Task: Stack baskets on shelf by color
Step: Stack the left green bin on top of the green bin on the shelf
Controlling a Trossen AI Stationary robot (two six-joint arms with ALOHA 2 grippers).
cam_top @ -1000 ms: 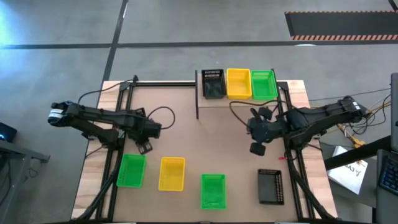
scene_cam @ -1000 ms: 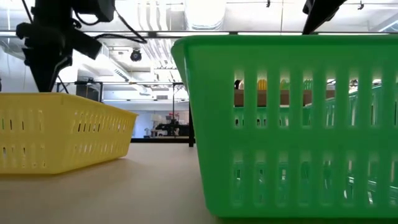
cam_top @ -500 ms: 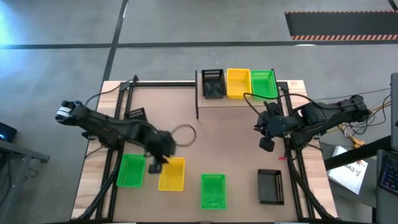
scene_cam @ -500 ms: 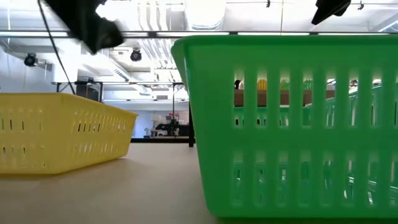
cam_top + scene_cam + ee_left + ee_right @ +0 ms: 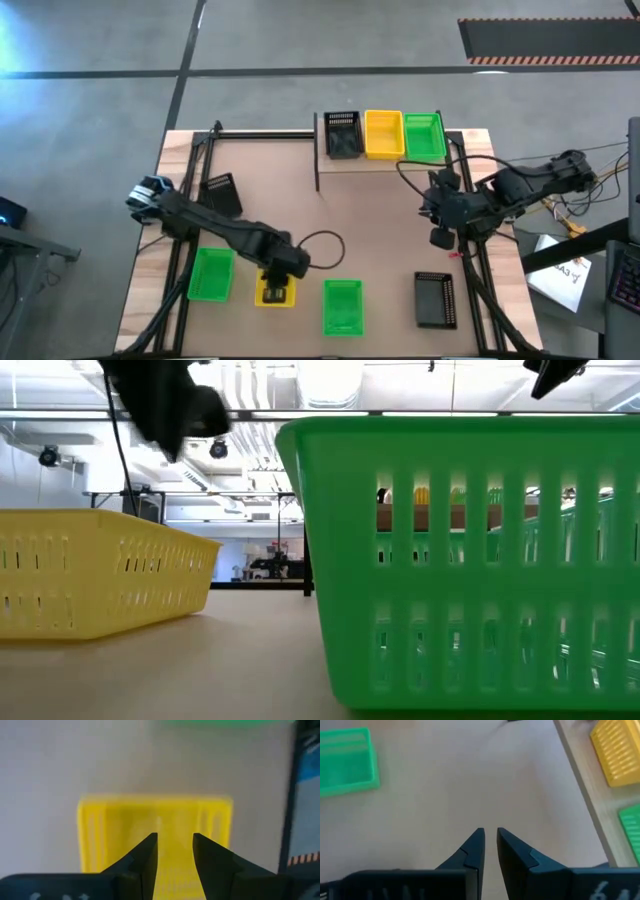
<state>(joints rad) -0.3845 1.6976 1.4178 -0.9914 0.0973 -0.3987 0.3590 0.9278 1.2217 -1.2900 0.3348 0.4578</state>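
**Left gripper over yellow basket, jaws apart, nothing held**

Left gripper sat directly above the loose yellow basket in the front row of the desk. In the left wrist view its fingers stood parted with a clear gap, the yellow basket showing below and between them. Could not tell if they touched the basket. Nothing gripped.

Right gripper hung near the right edge of the desk, just in front of the shelf. Right wrist view showed its fingers close together with only a narrow slit, empty, bare desk beneath.

Shelf was at the rear edge, right of centre. On it, in a row and touching: black basket, yellow shelf basket, green shelf basket.

Front row, left to right:
- green basket, near the front-left corner
- the yellow one under the left gripper
- second green basket, at the front edge around centre, filling most of the low view
- black basket, near the front-right corner

All four were apart from one another.
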